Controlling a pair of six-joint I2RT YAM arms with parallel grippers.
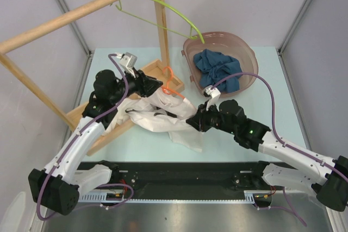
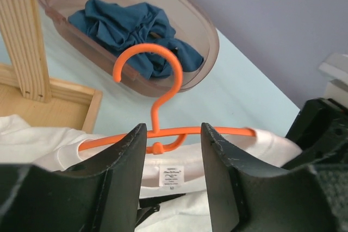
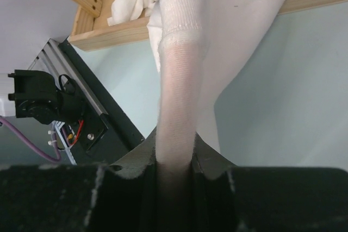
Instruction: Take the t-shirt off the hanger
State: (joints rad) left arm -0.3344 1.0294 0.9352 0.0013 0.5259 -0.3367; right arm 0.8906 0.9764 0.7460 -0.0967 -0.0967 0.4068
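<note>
On table (image 1: 228,153), right end effector (image 3: 175,153) pinching t-shirt (image 3: 176,80) edge

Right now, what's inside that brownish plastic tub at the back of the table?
A crumpled dark blue cloth lies inside the tub, with bare tub floor showing around it. Whatever might sit beneath the cloth is covered, so I can't tell.

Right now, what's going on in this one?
The two arms are taking a white t-shirt off an orange hanger up in the air by the wooden rack. The right gripper is shut on a ribbed edge of the shirt; the left gripper sits open astride the hanger's neck. The shirt is still on the hanger.
</note>
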